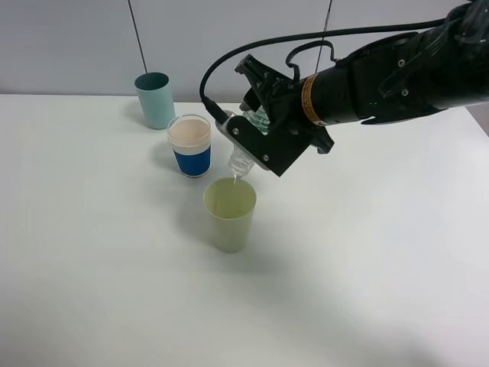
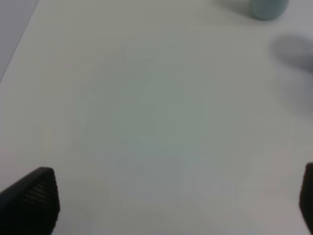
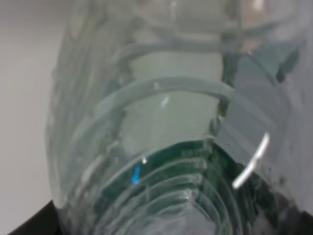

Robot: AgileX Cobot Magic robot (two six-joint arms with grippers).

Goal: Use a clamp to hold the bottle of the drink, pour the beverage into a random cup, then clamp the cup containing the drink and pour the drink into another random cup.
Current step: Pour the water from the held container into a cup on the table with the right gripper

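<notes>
My right gripper [image 1: 257, 124], the clamp on the thick black arm, is shut on the clear bottle [image 1: 242, 157]. The bottle is tipped steeply, mouth down, just above the pale yellow-green cup [image 1: 230, 215]. A thin thread of clear beverage [image 1: 236, 179] runs from the mouth into that cup. The ribbed bottle [image 3: 161, 122] fills the right wrist view, with some green showing through it. The teal cup [image 1: 156, 100] stands upright at the back left and shows blurred in the left wrist view as the teal cup [image 2: 266, 7]. My left gripper [image 2: 178, 208] is open over bare table, holding nothing.
A white cup with a blue band [image 1: 190, 145] stands between the teal cup and the yellow-green cup, close to the bottle's mouth. The white table [image 1: 367, 275] spreads wide around the cups. A grey wall runs behind it. The left arm is outside the high view.
</notes>
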